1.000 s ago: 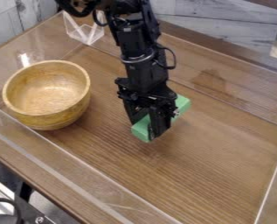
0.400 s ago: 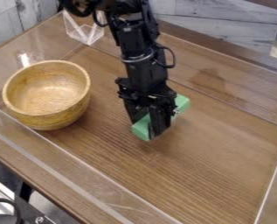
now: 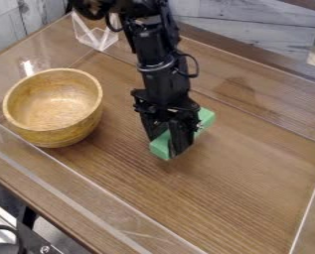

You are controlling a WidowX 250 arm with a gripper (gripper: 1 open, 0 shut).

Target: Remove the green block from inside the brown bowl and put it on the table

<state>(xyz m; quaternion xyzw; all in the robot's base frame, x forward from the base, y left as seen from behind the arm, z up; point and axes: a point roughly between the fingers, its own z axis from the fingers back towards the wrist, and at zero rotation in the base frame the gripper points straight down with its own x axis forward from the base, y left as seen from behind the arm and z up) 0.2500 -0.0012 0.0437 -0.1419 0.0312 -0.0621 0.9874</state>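
The green block (image 3: 164, 148) is down at the table (image 3: 239, 198), right of the middle, tilted, with one end showing at the gripper's lower left and the other end behind its right side. My black gripper (image 3: 175, 147) points steeply down and is shut on the green block. The brown bowl (image 3: 51, 106) stands to the left, apart from the gripper, and its yellowish inside holds nothing. The block's underside is hidden by the fingers, so I cannot tell whether it rests on the wood.
A low clear plastic rim (image 3: 41, 171) runs along the table's near and left edges. A clear plastic piece (image 3: 93, 35) stands at the back behind the arm. Bare wood lies in front of and to the right of the gripper.
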